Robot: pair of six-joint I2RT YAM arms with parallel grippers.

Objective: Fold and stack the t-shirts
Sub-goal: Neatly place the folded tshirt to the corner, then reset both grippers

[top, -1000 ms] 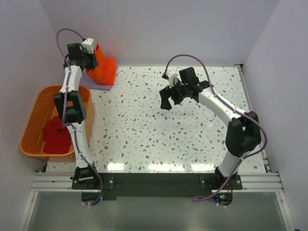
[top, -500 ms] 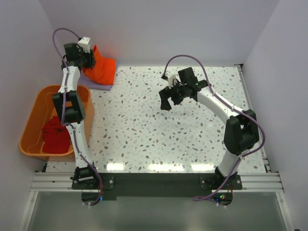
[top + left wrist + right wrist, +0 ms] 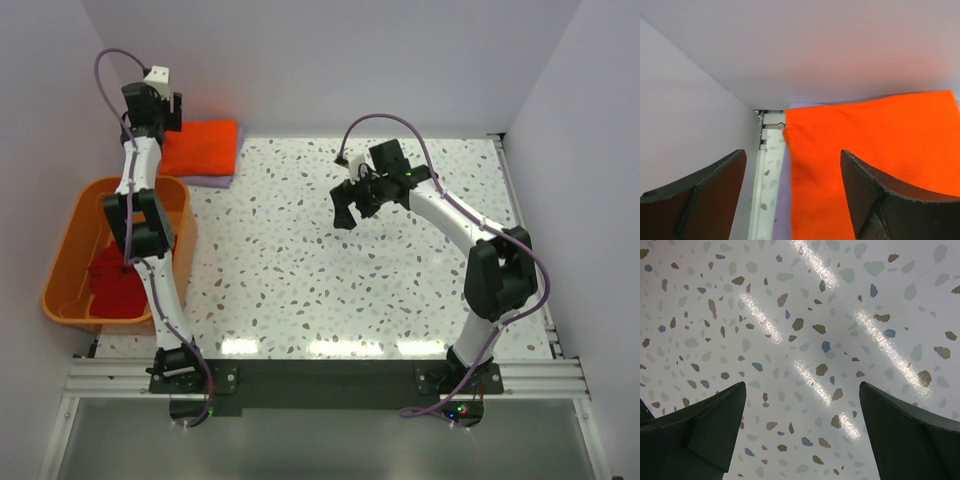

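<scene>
Our left claw (image 3: pixel 792 167) stands open with nothing between its jaws, poised high at the far left corner against the back wall; just beneath and beside it lies the bright orange t-shirt (image 3: pixel 875 150), folded into a flat rectangle; under that, a thin margin of the pale lavender t-shirt (image 3: pixel 212 182) peeks out along the near and left edges, so we judge these two already folded and stacked at the far left of the speckled worktop (image 3: pixel 300 270); our right claw (image 3: pixel 345 212) also stands wide open and empty, hanging over the bare middle of the worktop, well apart from any cloth; further out, off the worktop's left edge, the orange plastic tub (image 3: pixel 62 262) holds the darker red t-shirt (image 3: pixel 112 285), crumpled and unfolded; by our reckoning two shirts are done and one remains, to be lifted out, folded and set on the pile.
</scene>
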